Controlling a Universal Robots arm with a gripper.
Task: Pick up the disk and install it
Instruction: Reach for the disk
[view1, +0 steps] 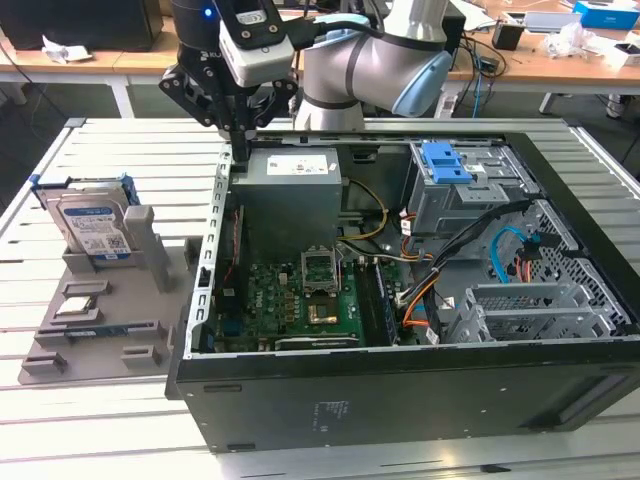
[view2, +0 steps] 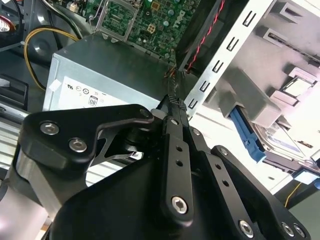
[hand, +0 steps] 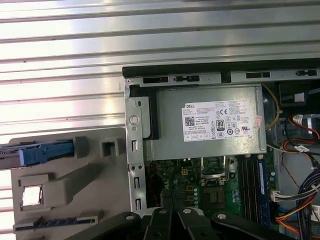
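The disk (view1: 95, 228) is a silver hard drive with a white-and-blue label in a blue caddy. It stands upright in a grey holder (view1: 120, 290) at the exterior view's left, beside the open computer case (view1: 400, 390). My gripper (view1: 243, 155) hangs above the case's back corner nearest the holder, at the edge of the power supply (view1: 290, 190), well apart from the disk. In the second wrist view its black fingers (view2: 172, 107) meet at a point with nothing between them, and the disk's blue caddy (view2: 247, 136) lies beyond the case wall. The first wrist view shows the caddy's edge (hand: 45, 152).
The holder also carries a small square silver chip (view1: 80, 307). Inside the case are the motherboard (view1: 300, 300), a blue bracket on the drive bay (view1: 445, 162), metal drive cages (view1: 540, 305) and loose orange and blue cables (view1: 505, 250). Everything stands on a slatted aluminium table (view1: 120, 160).
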